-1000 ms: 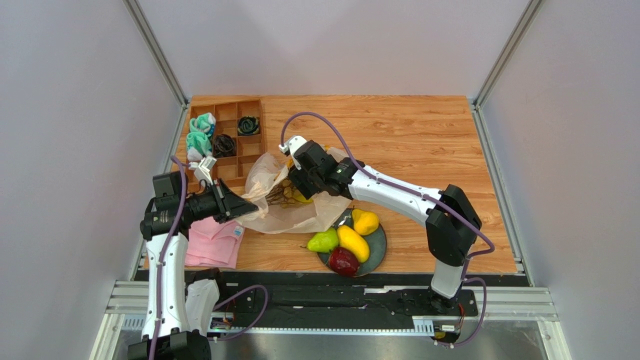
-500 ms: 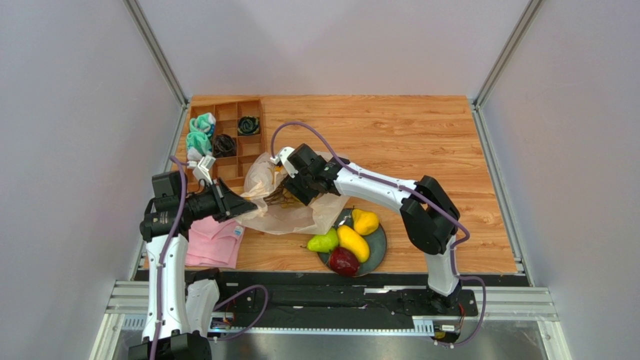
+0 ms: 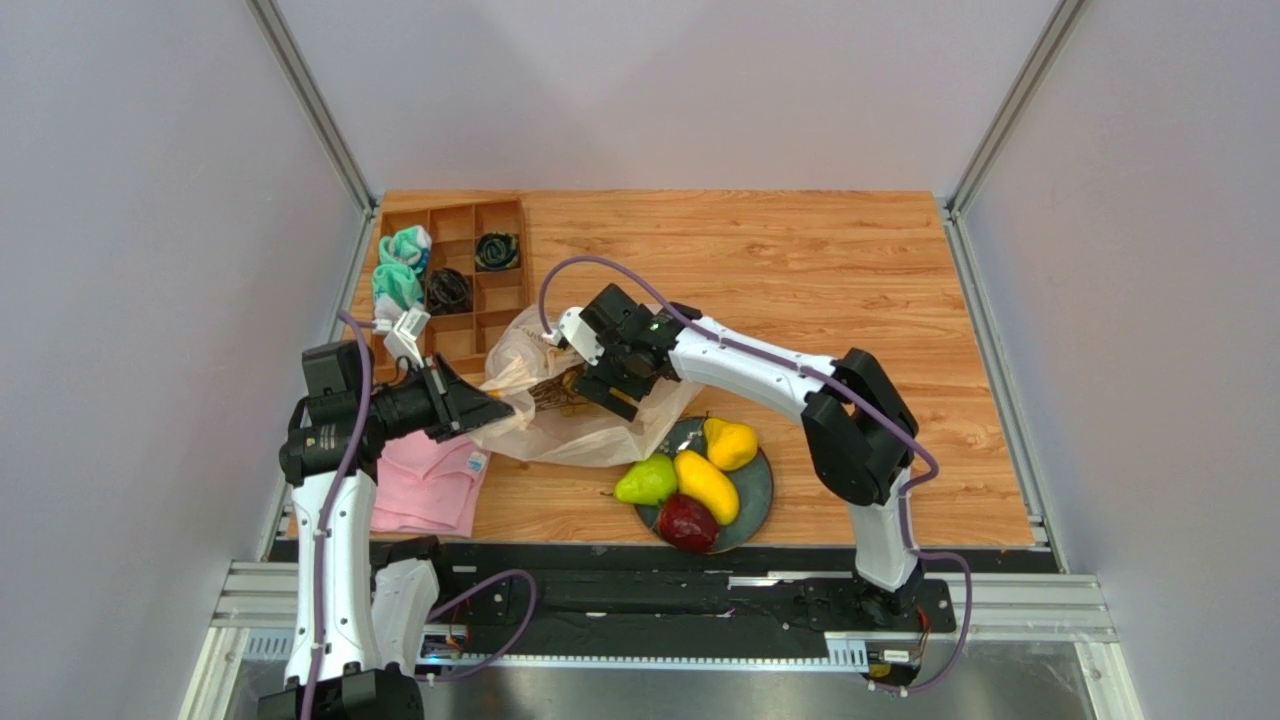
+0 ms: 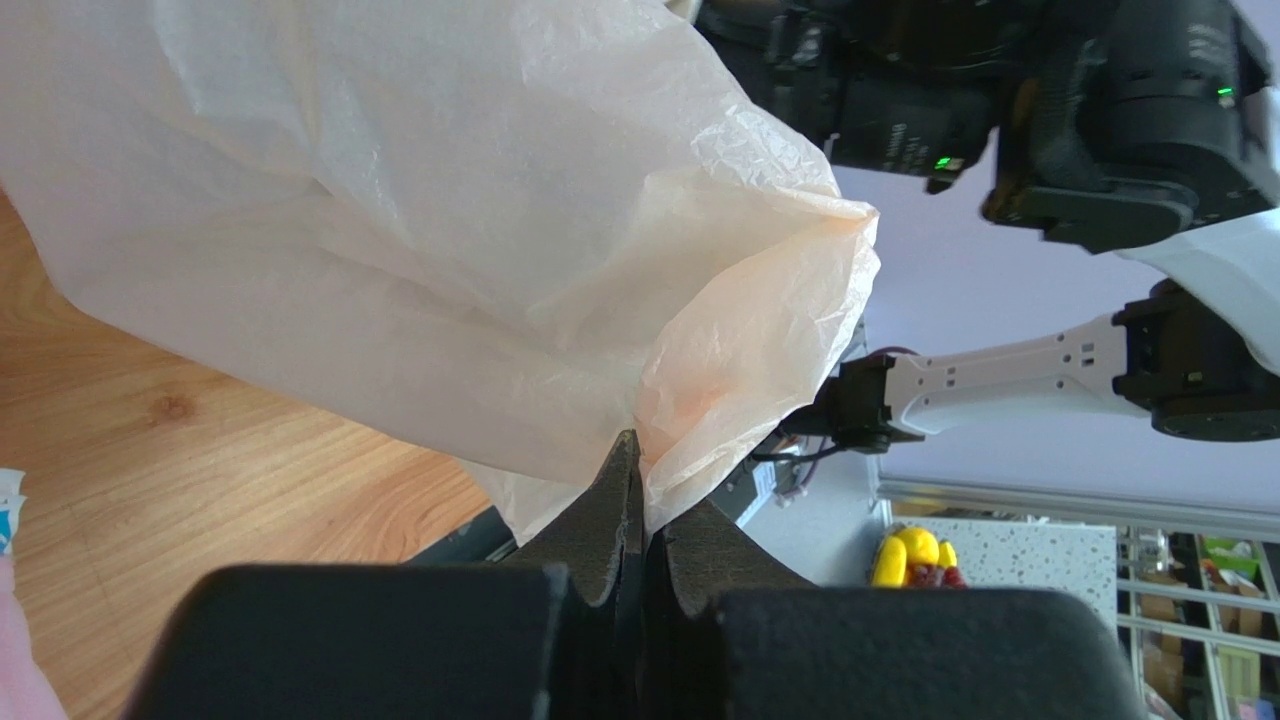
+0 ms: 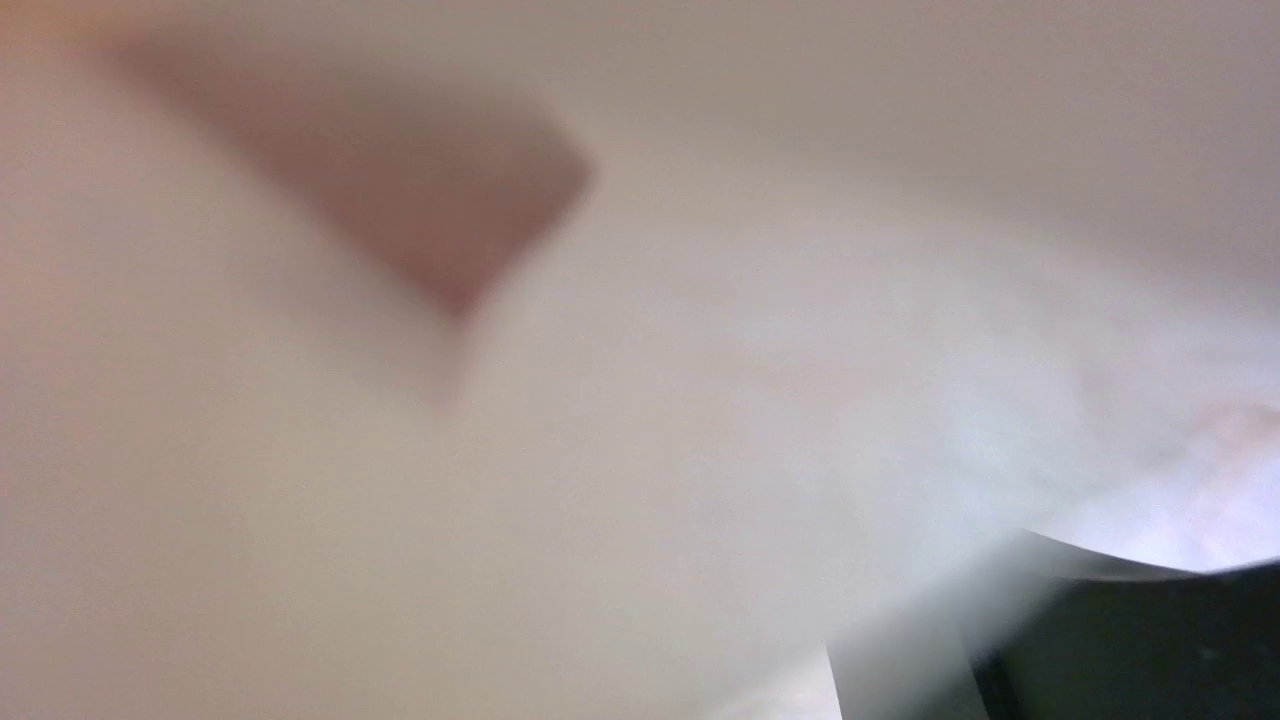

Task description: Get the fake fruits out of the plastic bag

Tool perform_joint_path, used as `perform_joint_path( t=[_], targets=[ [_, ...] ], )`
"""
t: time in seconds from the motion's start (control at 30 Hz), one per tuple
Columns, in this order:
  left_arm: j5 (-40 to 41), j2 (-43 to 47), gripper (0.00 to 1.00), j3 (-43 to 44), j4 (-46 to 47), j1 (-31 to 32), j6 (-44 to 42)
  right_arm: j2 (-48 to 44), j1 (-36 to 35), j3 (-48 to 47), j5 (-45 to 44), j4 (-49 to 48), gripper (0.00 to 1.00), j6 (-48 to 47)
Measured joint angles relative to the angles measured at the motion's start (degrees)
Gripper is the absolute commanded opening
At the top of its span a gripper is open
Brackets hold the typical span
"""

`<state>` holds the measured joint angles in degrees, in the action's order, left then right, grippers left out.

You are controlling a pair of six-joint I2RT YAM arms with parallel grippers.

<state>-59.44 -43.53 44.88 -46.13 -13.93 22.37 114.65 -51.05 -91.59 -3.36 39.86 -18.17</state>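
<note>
The cream plastic bag [image 3: 564, 428] lies crumpled on the table left of centre; it fills much of the left wrist view [image 4: 451, 255]. My left gripper [image 3: 489, 408] is shut on the bag's edge [image 4: 639, 450] and holds it up. My right gripper [image 3: 579, 387] reaches into the bag's mouth; its jaws are open, and its wrist view shows only blurred bag film [image 5: 601, 450]. A dark shape shows inside the bag by the right gripper. On the dark plate [image 3: 759, 495] lie a green pear [image 3: 646, 483], a yellow mango [image 3: 706, 485], a lemon [image 3: 732, 443] and a dark red apple [image 3: 687, 522].
A wooden divided tray [image 3: 489, 308] at the back left holds rolled teal socks [image 3: 400, 270] and black socks [image 3: 446, 288]. A folded pink cloth [image 3: 428, 483] lies at the near left under the left arm. White walls stand on both sides.
My right gripper has moved down, deeper into the bag's mouth, and its elbow has folded inward. My left gripper keeps its hold on the bag's edge.
</note>
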Motion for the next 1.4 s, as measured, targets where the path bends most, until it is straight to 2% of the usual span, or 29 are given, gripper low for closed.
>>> perform_joint_path(
  t=[0.13, 0.3, 0.5, 0.73, 0.93, 1.07, 1.4],
  targets=[
    [0.0, 0.1, 0.0, 0.0, 0.7, 0.0, 0.0, -3.9, 1.1, -2.2, 2.6, 5.8, 0.76, -2.0],
    [0.0, 0.0, 0.0, 0.0, 1.5, 0.0, 0.0, -9.3, 1.7, -2.7, 10.7, 8.6, 0.66, -3.7],
    [0.0, -0.5, 0.0, 0.0, 1.9, 0.0, 0.0, -6.1, 1.1, -7.2, 16.7, 10.1, 0.63, -5.6],
    [0.2, 0.0, 0.0, 0.0, 1.9, 0.0, 0.0, -4.3, 0.7, -8.2, 20.9, 8.8, 0.61, -8.9],
    [0.2, 0.1, 0.0, 0.0, 1.9, 0.0, 0.0, 3.7, 0.0, -14.3, 17.8, 7.8, 0.7, -9.4],
    [0.2, 0.3, 0.0, 0.0, 1.9, 0.0, 0.0, 8.5, -0.2, -14.5, 13.4, 7.6, 0.75, -9.4],
    [0.2, 0.6, 0.0, -0.3, 2.5, 0.0, 0.4, 9.1, -0.2, -10.1, 6.4, 4.5, 0.77, -11.1]
  ],
)
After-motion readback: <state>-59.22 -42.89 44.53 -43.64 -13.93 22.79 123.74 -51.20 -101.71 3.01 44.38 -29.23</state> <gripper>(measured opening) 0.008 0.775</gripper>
